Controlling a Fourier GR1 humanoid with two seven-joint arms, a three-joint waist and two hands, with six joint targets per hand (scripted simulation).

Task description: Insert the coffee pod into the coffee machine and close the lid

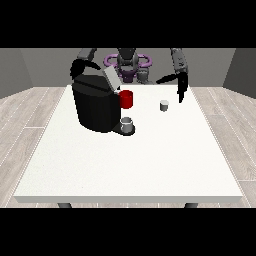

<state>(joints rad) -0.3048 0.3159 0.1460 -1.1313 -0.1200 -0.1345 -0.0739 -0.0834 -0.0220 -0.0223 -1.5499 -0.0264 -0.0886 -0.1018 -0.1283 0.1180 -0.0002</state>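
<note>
A black coffee machine [95,105] stands on the white table [130,165] at the left, its grey lid [111,77] tilted up and open. A small grey coffee pod [164,105] sits on the table to the machine's right. The hand at the view's right [181,86] hangs above and just right of the pod, fingers straight and pointing down, thumb spread, holding nothing. The hand at the view's left [77,67] is behind the machine's top, largely hidden.
The machine's red pod holder is fixed to its side, below the open lid. A grey cup [127,125] sits on the machine's drip tray at the front. The table's near half is bare white surface.
</note>
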